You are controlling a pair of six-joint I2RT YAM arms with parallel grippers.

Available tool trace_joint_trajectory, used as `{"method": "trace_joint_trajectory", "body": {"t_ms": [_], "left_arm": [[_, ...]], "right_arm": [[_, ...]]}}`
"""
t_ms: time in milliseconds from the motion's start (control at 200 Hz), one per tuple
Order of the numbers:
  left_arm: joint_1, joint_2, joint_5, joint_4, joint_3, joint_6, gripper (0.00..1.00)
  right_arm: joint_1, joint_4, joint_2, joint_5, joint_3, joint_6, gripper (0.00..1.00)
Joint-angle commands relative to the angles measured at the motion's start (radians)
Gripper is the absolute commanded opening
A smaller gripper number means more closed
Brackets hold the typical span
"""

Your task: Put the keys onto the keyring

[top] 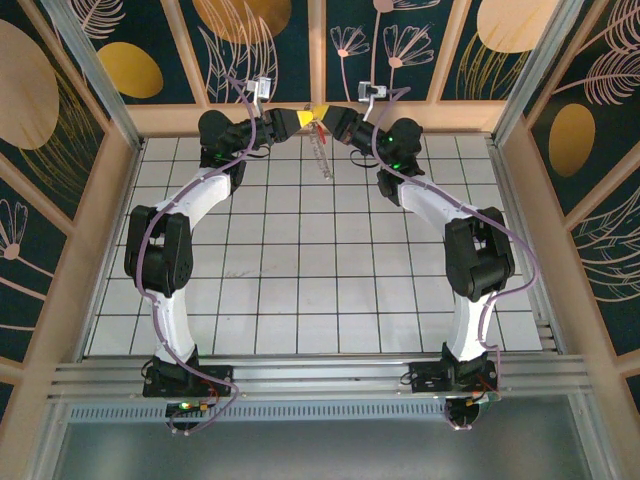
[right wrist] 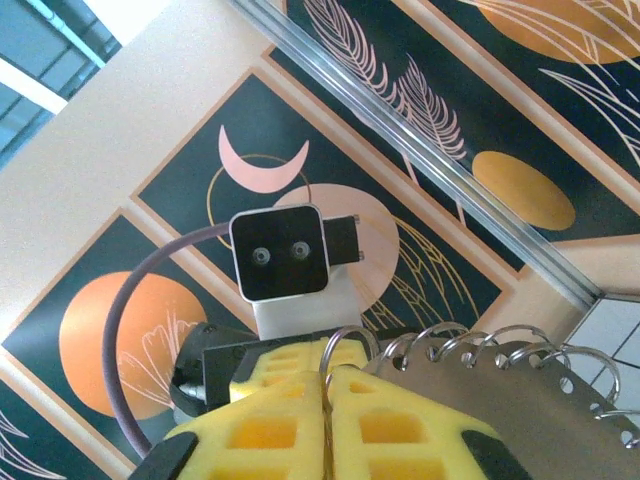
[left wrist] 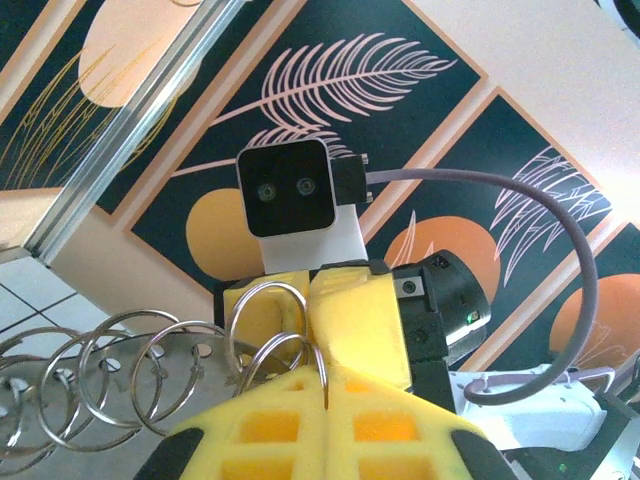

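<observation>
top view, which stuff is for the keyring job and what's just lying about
Job: keyring, a string of metal rings dangling where the arms meet; left gripper and right gripper, both shut on it; red speck beside them, possibly the key.
Just there: gridded table; patterned wall panels.

Bright, even light poured down from above in the overhead shot. The white table (top: 300, 300) glowed flat, and only faint, soft shadows sat under the arms (top: 165, 250). The metal rail (top: 320, 375) at the near edge shone pale. The corner posts leaned outward, a wide-lens bend. On the left wrist camera the yellow fingers (left wrist: 260, 430) smeared soft, too close to focus, while the keyring (left wrist: 150, 372) caught sharp white glints. On the right wrist camera the cream wall (right wrist: 120, 90) washed out at upper left, and the near fingers blurred too.
</observation>
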State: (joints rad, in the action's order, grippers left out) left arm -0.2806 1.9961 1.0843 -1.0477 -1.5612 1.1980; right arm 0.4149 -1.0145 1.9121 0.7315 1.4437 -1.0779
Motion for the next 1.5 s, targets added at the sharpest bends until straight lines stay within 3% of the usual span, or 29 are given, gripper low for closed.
{"method": "trace_joint_trajectory", "body": {"t_ms": [0, 145, 270, 360, 430, 611, 731, 891, 991, 1496], "left_arm": [[-0.004, -0.034, -0.020, -0.048, -0.012, -0.018, 0.00], [-0.004, -0.034, -0.020, -0.047, -0.021, -0.018, 0.00], [-0.002, -0.036, -0.012, -0.014, -0.039, -0.033, 0.13], [-0.003, -0.048, -0.015, 0.030, -0.042, -0.071, 0.16], [-0.002, -0.054, -0.014, 0.049, -0.044, -0.086, 0.25], [0.014, -0.072, 0.012, 0.127, -0.065, -0.149, 0.32], [0.027, -0.078, 0.068, 0.275, -0.114, -0.250, 0.38], [0.031, -0.062, 0.136, 0.636, -0.229, -0.508, 0.40], [0.032, -0.036, 0.169, 0.768, -0.286, -0.595, 0.40], [0.026, 0.022, 0.233, 0.846, -0.314, -0.636, 0.37]], "right_arm": [[0.007, -0.034, -0.025, 0.023, -0.019, -0.001, 0.00], [-0.003, -0.021, -0.027, 0.035, -0.023, 0.008, 0.00], [-0.016, 0.012, -0.033, 0.058, -0.019, 0.038, 0.00], [-0.026, 0.023, -0.044, 0.072, -0.026, 0.056, 0.00], [-0.034, 0.040, -0.052, 0.080, -0.026, 0.070, 0.00], [-0.055, 0.094, -0.062, 0.121, -0.022, 0.108, 0.00], [-0.071, 0.148, -0.064, 0.166, -0.004, 0.141, 0.00], [-0.093, 0.209, -0.060, 0.226, 0.026, 0.182, 0.00], [-0.101, 0.218, -0.054, 0.256, 0.040, 0.182, 0.00], [-0.085, 0.235, -0.033, 0.285, 0.086, 0.176, 0.00]]}}
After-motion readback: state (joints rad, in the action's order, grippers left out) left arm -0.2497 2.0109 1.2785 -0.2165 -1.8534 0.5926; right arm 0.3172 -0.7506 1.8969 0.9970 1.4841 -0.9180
